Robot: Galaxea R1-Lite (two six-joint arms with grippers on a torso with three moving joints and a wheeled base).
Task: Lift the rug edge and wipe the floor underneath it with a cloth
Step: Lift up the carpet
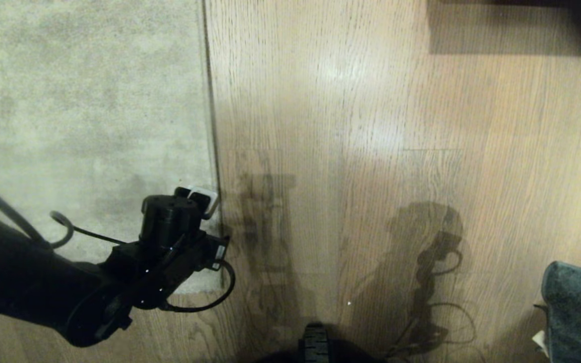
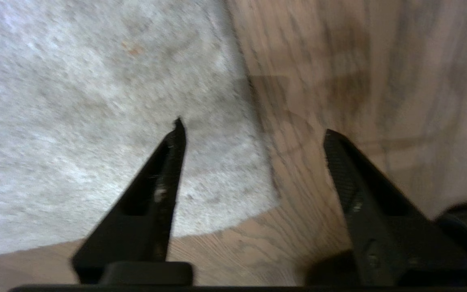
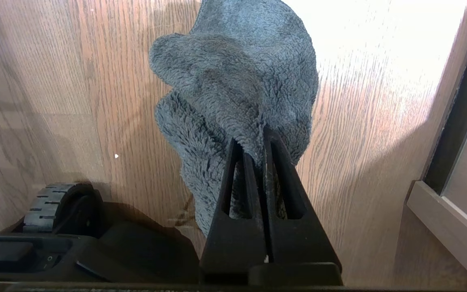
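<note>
The pale grey rug [image 1: 83, 111] lies flat on the wooden floor [image 1: 371, 151], and its rug edge [image 1: 212, 126] runs straight away from me to a square corner [image 1: 217, 288]. My left arm [image 1: 169, 237] reaches over that corner. In the left wrist view my left gripper [image 2: 253, 127] is open and holds nothing, with one finger [image 2: 168, 162] over the rug [image 2: 95, 121], the other over bare floor [image 2: 318, 61] and the rug corner [image 2: 272, 200] between them. My right gripper [image 3: 258, 136] is shut on the fuzzy grey-teal cloth [image 3: 237, 73], which also shows low on the right [image 1: 578, 312].
My base's wheel [image 1: 314, 345] [image 3: 59, 202] sits just in front of me. A dark furniture shape [image 1: 517, 25] lies at the far right. A wooden frame with a dark gap [image 3: 448, 215] borders the floor on the right.
</note>
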